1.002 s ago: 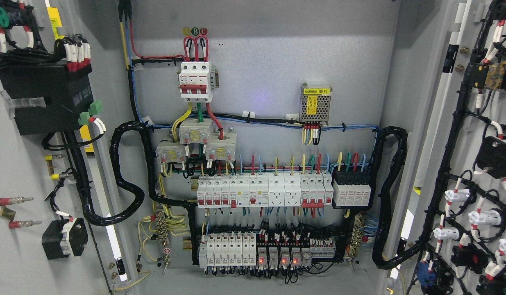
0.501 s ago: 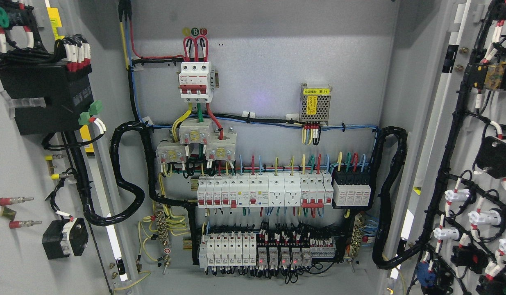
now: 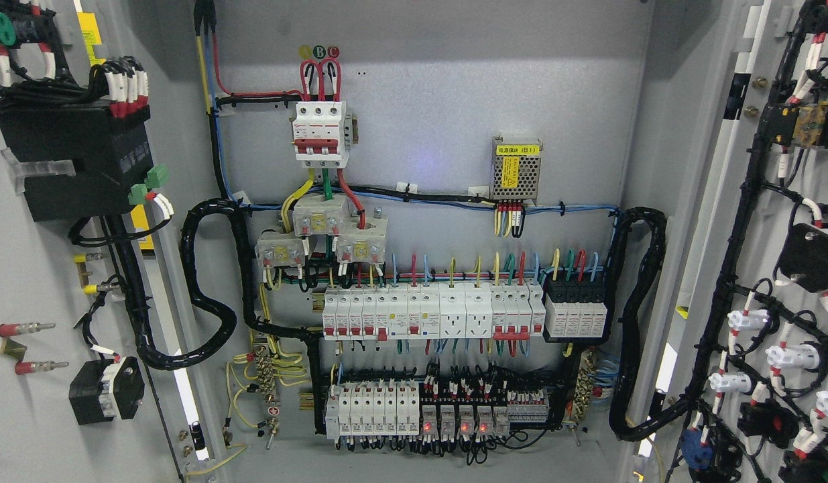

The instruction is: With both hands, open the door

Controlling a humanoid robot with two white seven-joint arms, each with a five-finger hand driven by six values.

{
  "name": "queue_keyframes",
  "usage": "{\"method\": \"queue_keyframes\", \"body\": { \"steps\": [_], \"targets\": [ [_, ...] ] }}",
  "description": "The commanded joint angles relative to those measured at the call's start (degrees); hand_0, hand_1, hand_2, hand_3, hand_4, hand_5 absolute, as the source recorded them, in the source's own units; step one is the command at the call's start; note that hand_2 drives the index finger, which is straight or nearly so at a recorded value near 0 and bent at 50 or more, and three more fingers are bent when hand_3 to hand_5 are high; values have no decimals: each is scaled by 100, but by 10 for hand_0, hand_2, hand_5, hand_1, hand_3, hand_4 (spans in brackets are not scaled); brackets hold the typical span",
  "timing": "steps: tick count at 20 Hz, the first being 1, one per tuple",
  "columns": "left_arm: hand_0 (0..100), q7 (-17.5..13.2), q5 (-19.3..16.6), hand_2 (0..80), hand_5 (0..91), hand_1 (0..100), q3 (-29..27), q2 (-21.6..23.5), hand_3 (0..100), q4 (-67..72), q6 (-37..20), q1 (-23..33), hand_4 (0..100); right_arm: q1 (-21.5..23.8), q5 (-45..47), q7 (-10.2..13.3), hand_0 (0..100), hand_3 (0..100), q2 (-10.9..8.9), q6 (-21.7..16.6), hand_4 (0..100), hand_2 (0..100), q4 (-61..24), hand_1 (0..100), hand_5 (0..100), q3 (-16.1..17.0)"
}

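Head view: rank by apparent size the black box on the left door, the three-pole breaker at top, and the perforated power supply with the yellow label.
1. Black box on the left door, though it hangs nearer the camera.
2. Three-pole breaker.
3. Perforated power supply.

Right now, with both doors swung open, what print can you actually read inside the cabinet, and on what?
"B", "C": green and red round stickers above the top breaker; the yellow one beside them is unreadable.
"(B1)": yellow label on the mesh power supply; its other characters blur.
Breaker and relay markings: too small.
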State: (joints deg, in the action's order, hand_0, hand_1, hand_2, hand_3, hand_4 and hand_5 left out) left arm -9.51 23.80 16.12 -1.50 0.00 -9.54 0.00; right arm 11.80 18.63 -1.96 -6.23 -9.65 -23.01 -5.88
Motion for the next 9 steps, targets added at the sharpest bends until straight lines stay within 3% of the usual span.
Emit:
{"method": "queue_keyframes", "body": {
  "steps": [1,5,9],
  "targets": [
    [0,45,-471,0,0,0,14,-26,0,-70,-4,-123,0,-134,-1447,809,266,0,113,24,0,0,983,0,0,-18],
    [0,397,-622,0,0,0,-4,-34,0,-88,-4,-123,0,-362,-2267,1294,266,0,393,42,0,0,1490,0,0,-133],
    [0,397,-622,0,0,0,-12,-26,0,-88,-4,-123,0,-592,-2268,1453,266,0,596,366,0,0,1879,0,0,-89]
  ]
}}
